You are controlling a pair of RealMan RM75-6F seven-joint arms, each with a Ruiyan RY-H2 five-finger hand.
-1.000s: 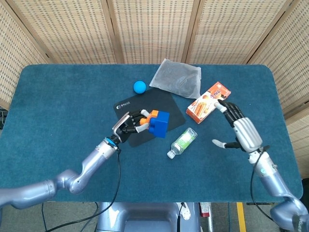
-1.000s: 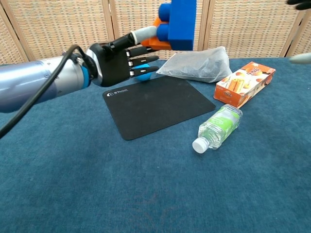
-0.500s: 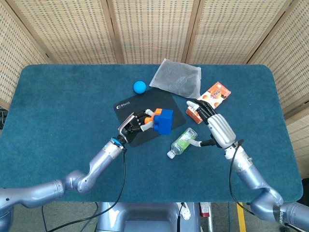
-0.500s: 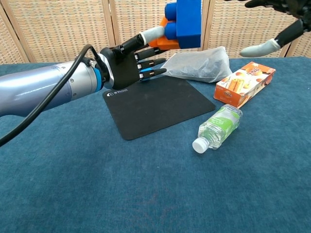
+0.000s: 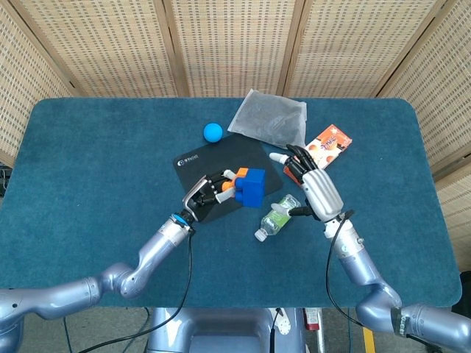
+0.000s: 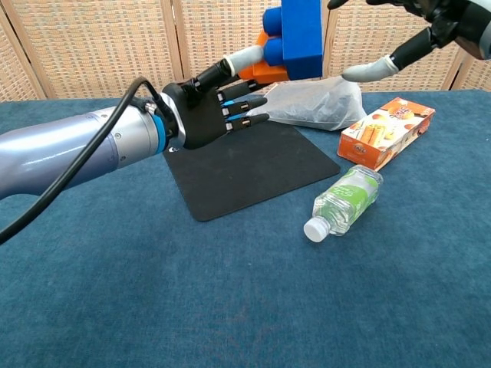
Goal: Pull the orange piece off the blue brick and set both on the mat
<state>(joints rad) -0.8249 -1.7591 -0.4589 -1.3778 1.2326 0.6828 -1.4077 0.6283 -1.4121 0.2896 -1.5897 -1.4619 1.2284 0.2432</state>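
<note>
My left hand holds the blue brick up in the air over the black mat. The orange piece is still stuck to the brick's left side, pinched between the hand's fingertips. My right hand hovers open just right of the brick, fingers spread, apart from it.
A small water bottle lies right of the mat, under the right hand. An orange snack box, a grey plastic bag and a blue ball lie toward the back of the blue table.
My right hand has swept in from the table's right side to just beside the brick. The left hand has moved the brick slightly toward the right.
</note>
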